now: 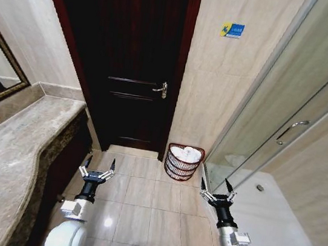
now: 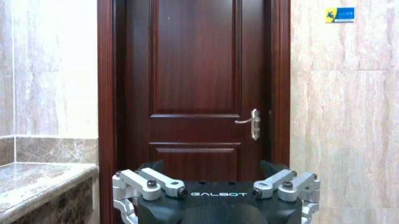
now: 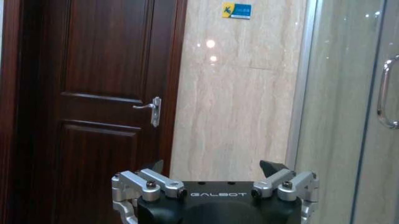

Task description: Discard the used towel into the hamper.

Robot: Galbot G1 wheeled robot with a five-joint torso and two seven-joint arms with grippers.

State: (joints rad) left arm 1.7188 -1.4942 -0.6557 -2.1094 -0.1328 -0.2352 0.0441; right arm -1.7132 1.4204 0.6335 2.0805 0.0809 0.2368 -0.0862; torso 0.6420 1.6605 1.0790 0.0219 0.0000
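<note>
"GALBOT" on left gripper [image 2: 215,164] & right gripper [image 3: 212,164]; both open.

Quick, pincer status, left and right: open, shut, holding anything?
Left pincer: open, holding nothing, above the floor tiles.
Right pincer: open, holding nothing, near the hamper.

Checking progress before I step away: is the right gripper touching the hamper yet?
Apart. The head view shows the right gripper, open and empty, held at the shower's edge short of the hamper, which already holds white cloth and stands against the wall.
</note>
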